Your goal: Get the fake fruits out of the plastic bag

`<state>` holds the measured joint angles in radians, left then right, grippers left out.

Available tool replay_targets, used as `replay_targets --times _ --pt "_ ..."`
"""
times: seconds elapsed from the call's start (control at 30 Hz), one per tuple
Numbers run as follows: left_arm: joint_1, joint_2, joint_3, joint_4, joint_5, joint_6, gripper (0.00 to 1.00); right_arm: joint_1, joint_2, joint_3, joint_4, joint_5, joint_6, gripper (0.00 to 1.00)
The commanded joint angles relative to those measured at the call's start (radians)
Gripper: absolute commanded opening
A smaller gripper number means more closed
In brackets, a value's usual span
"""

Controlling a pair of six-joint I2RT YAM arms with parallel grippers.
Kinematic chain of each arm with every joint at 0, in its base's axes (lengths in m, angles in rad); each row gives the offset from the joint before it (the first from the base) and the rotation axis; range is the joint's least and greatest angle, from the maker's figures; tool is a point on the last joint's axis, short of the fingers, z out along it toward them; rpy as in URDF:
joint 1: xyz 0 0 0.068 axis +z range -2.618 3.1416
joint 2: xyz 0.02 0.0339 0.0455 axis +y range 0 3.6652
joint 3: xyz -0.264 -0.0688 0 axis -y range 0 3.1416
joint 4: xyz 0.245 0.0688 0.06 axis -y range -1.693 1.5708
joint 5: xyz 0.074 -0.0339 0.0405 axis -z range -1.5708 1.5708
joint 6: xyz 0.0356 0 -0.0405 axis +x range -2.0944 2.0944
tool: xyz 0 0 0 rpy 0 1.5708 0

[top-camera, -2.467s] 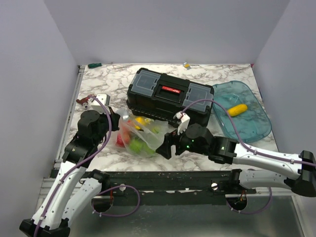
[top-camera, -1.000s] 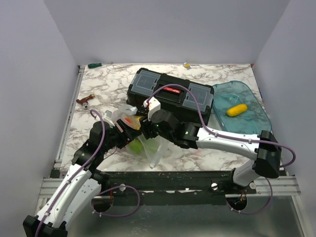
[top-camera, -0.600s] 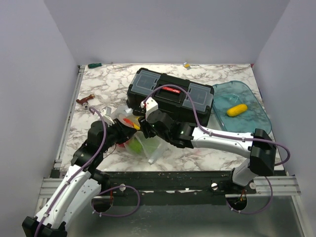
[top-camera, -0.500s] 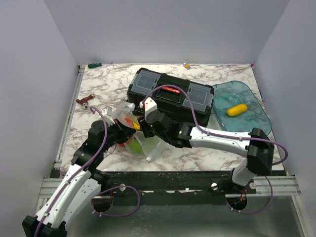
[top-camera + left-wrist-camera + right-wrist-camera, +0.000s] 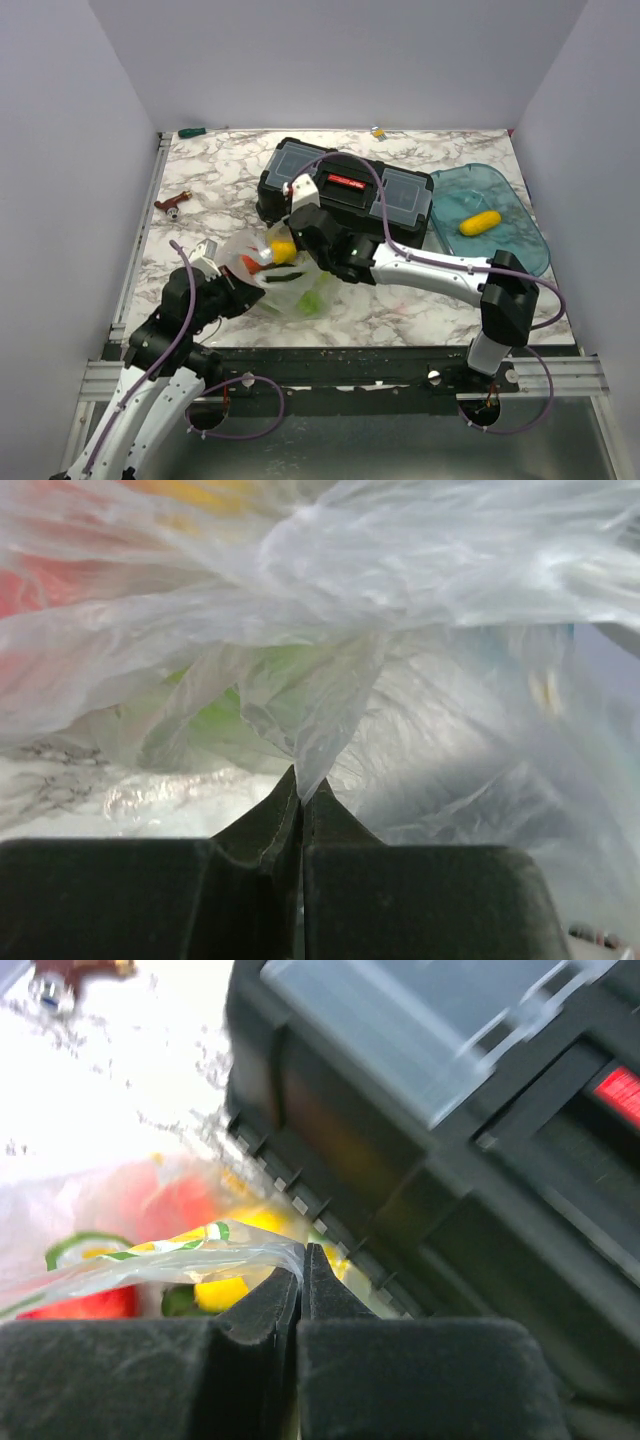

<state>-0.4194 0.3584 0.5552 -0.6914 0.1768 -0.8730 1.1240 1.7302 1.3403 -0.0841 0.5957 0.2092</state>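
The clear, crinkly plastic bag (image 5: 290,283) is lying just in front of the black toolbox (image 5: 345,190), with glossy red, yellow and green fake fruits (image 5: 283,249) inside. We are pinching its film with the left gripper (image 5: 300,792) and the right gripper (image 5: 301,1258), both jaws closed. We are judging the emptying not yet begun.

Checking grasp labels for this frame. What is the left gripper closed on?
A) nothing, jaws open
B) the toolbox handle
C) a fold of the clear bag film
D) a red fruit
C: in the left wrist view the left gripper has its jaws pinched together on a peak of the plastic bag, with no fruit between them.
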Motion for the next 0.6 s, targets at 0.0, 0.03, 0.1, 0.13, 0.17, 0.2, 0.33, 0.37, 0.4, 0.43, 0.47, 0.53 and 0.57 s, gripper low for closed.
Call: replay_targets --times 0.0,0.03,0.1,0.13,0.17,0.2,0.33,0.37,0.4,0.43,0.47,0.53,0.57 --pt "-0.004 -0.091 -0.015 -0.148 0.111 -0.017 0.0 -0.081 -0.016 0.06 0.043 -0.037 -0.046 0.01" --pt "-0.004 -0.11 -0.022 -0.152 0.128 -0.007 0.0 -0.088 -0.02 0.061 0.043 -0.056 -0.06 0.01" --pt "-0.003 -0.135 -0.023 -0.169 0.163 0.011 0.0 -0.1 -0.019 0.069 0.041 -0.089 -0.091 0.01" --pt "-0.005 -0.141 -0.021 -0.183 0.173 0.019 0.0 -0.103 -0.017 0.077 0.039 -0.096 -0.106 0.01" --pt "-0.017 -0.137 -0.015 -0.199 0.178 0.024 0.0 -0.107 -0.011 0.088 0.034 -0.099 -0.116 0.01" --pt "-0.033 -0.128 -0.01 -0.21 0.178 0.027 0.0 -0.112 -0.003 0.103 0.029 -0.104 -0.128 0.01" --pt "-0.06 -0.123 -0.014 -0.199 0.213 0.029 0.0 -0.124 0.044 0.198 -0.054 -0.134 -0.147 0.02" --pt "-0.061 -0.12 -0.015 -0.184 0.225 0.031 0.0 -0.123 0.05 0.218 -0.085 -0.153 -0.145 0.07" --pt "-0.061 -0.115 -0.01 -0.174 0.232 0.036 0.05 -0.123 0.051 0.227 -0.109 -0.168 -0.136 0.13" --pt "-0.062 -0.111 0.001 -0.167 0.237 0.047 0.17 -0.123 0.047 0.237 -0.144 -0.186 -0.118 0.18" --pt "-0.062 -0.105 0.015 -0.165 0.237 0.061 0.3 -0.123 0.036 0.242 -0.177 -0.201 -0.099 0.23" --pt "-0.066 -0.088 0.064 -0.169 0.233 0.103 0.51 -0.122 0.004 0.246 -0.254 -0.225 -0.056 0.31" --pt "-0.069 -0.078 0.098 -0.175 0.222 0.132 0.57 -0.122 -0.019 0.242 -0.289 -0.243 -0.029 0.35"
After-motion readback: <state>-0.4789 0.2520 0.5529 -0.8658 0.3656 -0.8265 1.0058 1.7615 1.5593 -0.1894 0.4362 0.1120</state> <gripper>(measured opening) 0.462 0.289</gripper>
